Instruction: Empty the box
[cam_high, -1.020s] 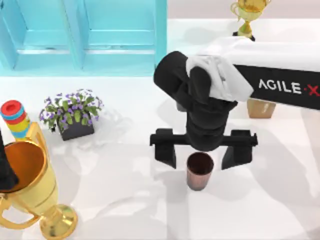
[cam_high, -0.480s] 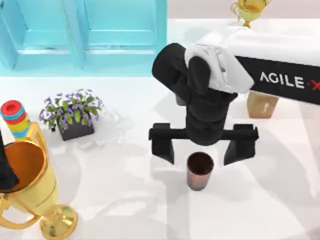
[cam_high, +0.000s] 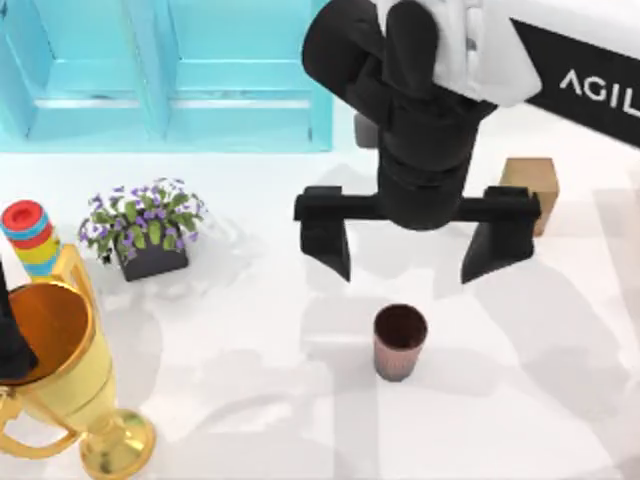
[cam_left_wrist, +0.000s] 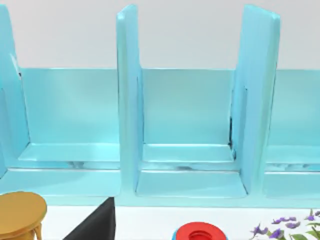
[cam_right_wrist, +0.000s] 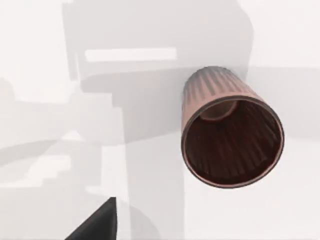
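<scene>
Risen since the previous frame, the right gripper (cam_high: 415, 250) hangs with fingers spread apart above one ribbed brown cup (cam_high: 400, 341). Arm lettering reads "AGIL". One cardboard box (cam_high: 532, 190) stands at the gripper's right end, partly covered by it.

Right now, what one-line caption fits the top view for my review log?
Open right gripper poised above a brown ribbed cup standing upright on the white table, tan box beside it near the right edge.

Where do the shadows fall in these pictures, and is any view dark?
Top view: the right gripper, fingers spread, casts soft grey shadows on the table around the brown cup. Right wrist view: grey shadow bands lie beside the cup. Left wrist view: the blue cabinet is evenly lit. None is dark.
</scene>
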